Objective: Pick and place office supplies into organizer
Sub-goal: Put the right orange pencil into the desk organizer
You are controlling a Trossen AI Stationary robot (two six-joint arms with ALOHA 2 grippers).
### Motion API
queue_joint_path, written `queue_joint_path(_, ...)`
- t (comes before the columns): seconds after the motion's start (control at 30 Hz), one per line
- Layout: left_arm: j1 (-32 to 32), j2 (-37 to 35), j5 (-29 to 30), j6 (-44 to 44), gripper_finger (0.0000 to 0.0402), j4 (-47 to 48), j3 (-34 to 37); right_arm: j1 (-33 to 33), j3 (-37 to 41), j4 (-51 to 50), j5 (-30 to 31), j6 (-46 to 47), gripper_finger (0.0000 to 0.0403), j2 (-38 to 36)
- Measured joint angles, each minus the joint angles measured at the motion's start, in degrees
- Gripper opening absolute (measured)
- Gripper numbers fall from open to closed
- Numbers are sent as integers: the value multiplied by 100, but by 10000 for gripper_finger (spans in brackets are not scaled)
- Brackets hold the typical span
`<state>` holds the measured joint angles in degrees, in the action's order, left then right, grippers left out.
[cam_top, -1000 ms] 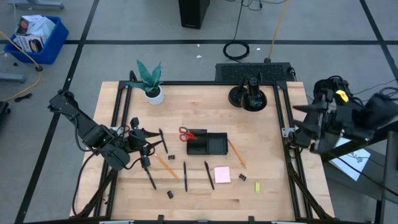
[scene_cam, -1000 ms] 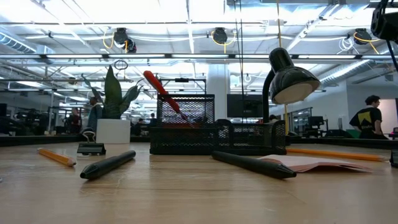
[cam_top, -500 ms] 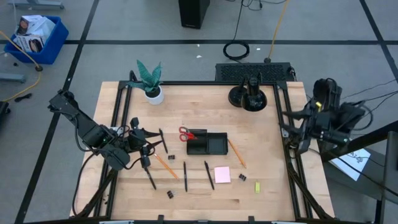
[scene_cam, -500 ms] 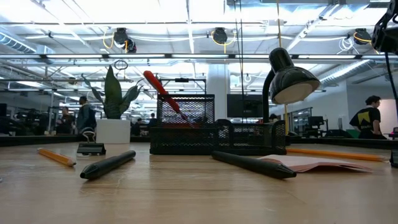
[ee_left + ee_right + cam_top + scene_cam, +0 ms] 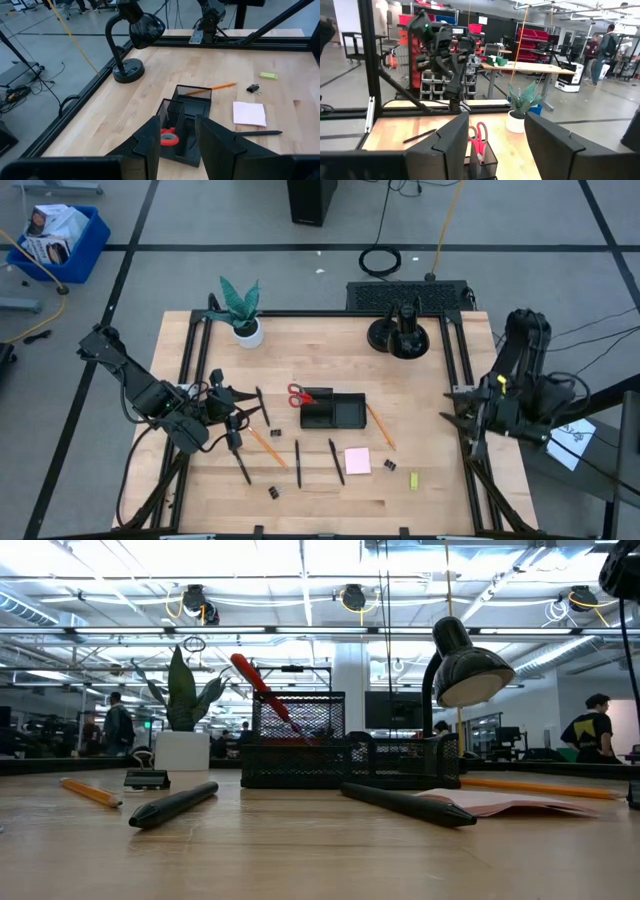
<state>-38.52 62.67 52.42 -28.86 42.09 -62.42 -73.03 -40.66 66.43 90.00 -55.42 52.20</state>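
High view, right tool (image 5: 452,416) open, table-edge

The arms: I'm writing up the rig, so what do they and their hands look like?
Both arms are dark, jointed, with loose black cables. Each hand, left hand and right hand, has two flat black wedge-shaped fingers. The right arm carries a small yellow mark.

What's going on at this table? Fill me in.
A two-armed robot is tidying office supplies into the black organizer. Only the red-handled scissors stand in it so far. Pens, pencils, the pink sticky-note pad and clips lie loose on the table. The left gripper hovers near the table's left side, the right gripper at its right edge; both have open jaws, holding nothing.
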Motion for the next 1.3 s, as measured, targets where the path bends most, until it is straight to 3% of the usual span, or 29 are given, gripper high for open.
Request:
queue_joint_path(0.33,0,0,-2,13,127,-27,-2,166,0,-3,-2,793,187,1137)
queue_joint_path(0.63,0,0,-51,-31,127,-42,-2,828,0,0,0,1125,187,1981)
queue_joint_path(0.97,-2,0,-140,-90,127,-39,-2,1636,0,-5,-2,1357,187,2710)
queue_joint_path(1.3,-2,0,-150,-171,127,-39,-2,1559,-9,109,-2,1688,187,2942)
